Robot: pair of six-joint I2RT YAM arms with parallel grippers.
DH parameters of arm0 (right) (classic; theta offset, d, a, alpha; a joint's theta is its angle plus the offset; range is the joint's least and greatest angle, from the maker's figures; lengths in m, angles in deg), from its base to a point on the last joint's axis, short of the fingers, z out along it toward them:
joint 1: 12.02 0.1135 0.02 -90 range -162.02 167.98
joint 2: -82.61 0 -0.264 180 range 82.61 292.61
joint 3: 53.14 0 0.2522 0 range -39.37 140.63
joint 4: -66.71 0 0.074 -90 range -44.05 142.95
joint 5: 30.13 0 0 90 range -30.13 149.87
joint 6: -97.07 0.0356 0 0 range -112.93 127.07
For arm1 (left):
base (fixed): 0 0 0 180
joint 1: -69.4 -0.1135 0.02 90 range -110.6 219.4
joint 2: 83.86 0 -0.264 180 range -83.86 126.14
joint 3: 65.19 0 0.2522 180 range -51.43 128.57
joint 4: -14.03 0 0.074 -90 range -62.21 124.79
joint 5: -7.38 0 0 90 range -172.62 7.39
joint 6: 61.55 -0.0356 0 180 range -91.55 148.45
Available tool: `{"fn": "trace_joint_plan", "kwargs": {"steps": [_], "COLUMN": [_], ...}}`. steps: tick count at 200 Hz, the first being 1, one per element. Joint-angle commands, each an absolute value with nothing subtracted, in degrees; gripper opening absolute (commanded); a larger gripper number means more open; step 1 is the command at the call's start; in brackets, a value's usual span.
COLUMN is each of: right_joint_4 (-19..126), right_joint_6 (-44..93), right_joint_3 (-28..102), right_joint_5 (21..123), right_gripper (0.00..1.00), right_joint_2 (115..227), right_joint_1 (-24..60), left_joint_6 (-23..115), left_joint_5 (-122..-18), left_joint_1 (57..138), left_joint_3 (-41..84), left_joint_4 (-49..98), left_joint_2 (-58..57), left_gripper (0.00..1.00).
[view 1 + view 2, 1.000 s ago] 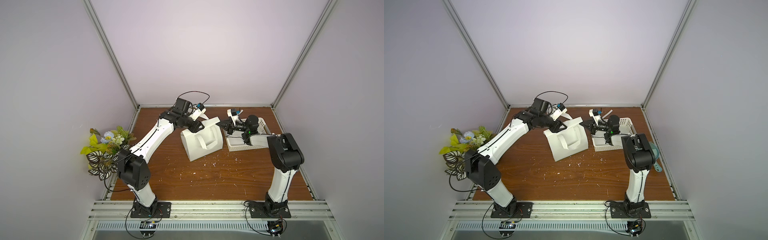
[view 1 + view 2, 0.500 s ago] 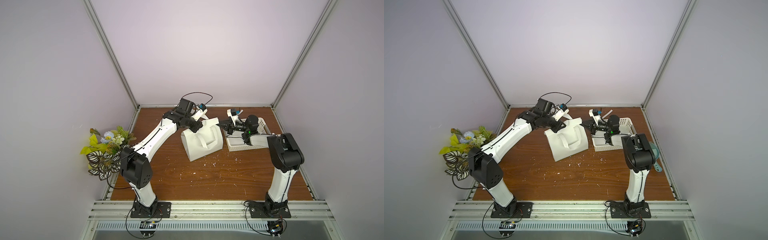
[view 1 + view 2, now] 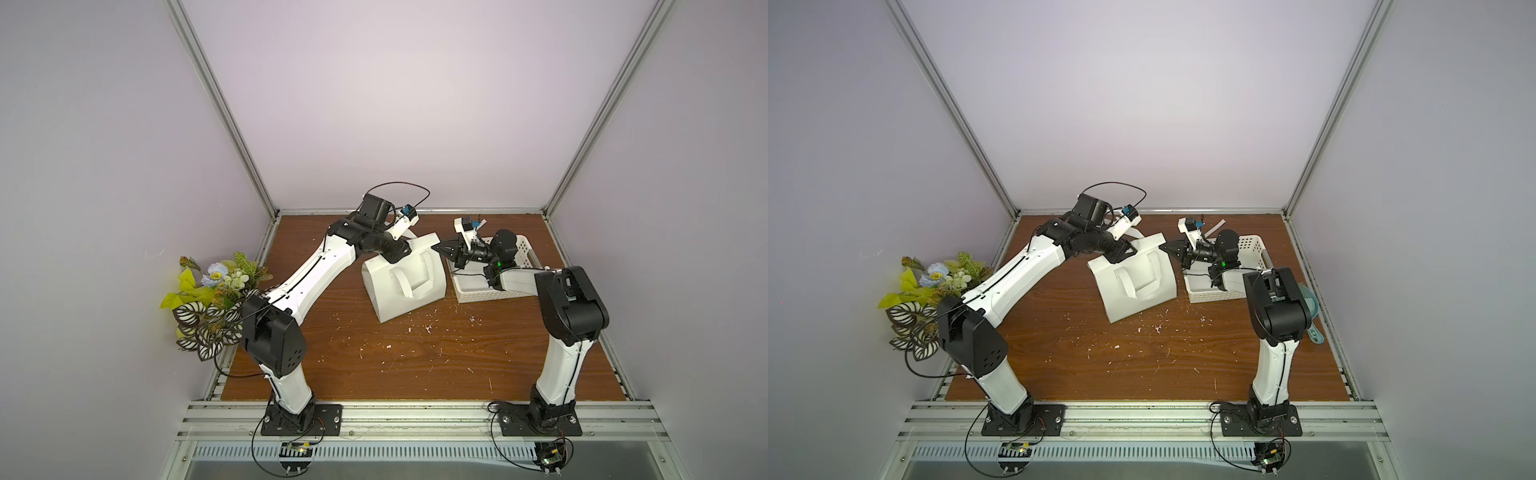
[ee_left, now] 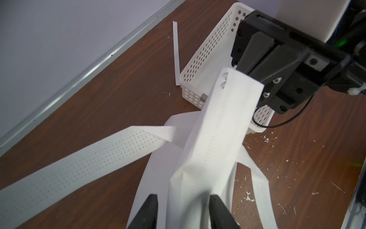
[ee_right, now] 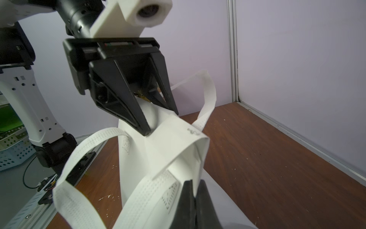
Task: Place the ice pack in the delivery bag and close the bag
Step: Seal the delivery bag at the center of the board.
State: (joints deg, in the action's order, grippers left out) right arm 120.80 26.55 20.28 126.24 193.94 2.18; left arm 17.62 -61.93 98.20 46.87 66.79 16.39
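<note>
Delivery bag (image 3: pixel 386 307): R claw (image 5: pixel 195 188) pinches rim, L claw (image 4: pixel 183 196) spread astride.

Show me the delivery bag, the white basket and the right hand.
delivery bag (image 3: pixel 392 307), in a top view, front panel
white basket (image 3: pixel 478 296), in a top view, near wall
right hand (image 3: pixel 435 248), in a top view, closed fingertips

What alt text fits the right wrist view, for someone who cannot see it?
The right gripper, shut, pinches one side of the white delivery bag rim, while the left gripper faces it with jaws apart over the opposite side. The bag's strap handles hang loose above the brown wooden table. No ice pack shows.
</note>
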Motion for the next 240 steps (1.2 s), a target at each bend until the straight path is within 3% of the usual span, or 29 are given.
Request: {"fn": "trace_joint_plan", "kwargs": {"steps": [1, 145, 168, 180, 196, 225, 235, 240], "right_joint_4": [121.6, 121.4, 120.8, 120.1, 119.8, 120.1, 120.8, 121.7], "right_joint_6": [26.2, 26.3, 25.7, 25.1, 24.9, 25.3, 25.8, 26.2], "right_joint_3": [20.8, 21.1, 21.0, 20.8, 20.8, 20.4, 19.7, 19.1], "right_joint_5": [127.7, 128.1, 127.9, 127.7, 127.4, 126.0, 125.0, 124.4], "right_gripper": [0.02, 0.02, 0.02, 0.02, 0.03, 0.16, 0.38, 0.43], "right_joint_2": [190.8, 190.5, 190.4, 190.3, 190.4, 190.2, 189.7, 189.4], "right_joint_1": [2.9, 3.7, 3.6, 3.6, 3.5, 2.9, 2.3, 1.7], "left_joint_6": [17.6, 18.6, 18.8, 18.5, 18.5, 18.7, 18.7, 18.7], "left_joint_5": [-58.2, -56.1, -56.6, -56.5, -56.7, -56.5, -56.4, -56.3], "left_joint_1": [98.9, 101.1, 101.5, 101.5, 101.5, 101.5, 101.5, 101.5], "left_joint_3": [50.9, 61.0, 60.6, 60.3, 60.1, 60.0, 60.0, 60.0], "left_joint_4": [67.5, 67.4, 67.4, 67.5, 67.4, 67.4, 67.4, 67.4], "left_joint_2": [19.4, 30.5, 30.7, 30.5, 30.3, 30.5, 30.6, 30.5], "left_gripper": [0.43, 0.29, 0.18, 0.03, 0.02, 0.02, 0.02, 0.02]}}
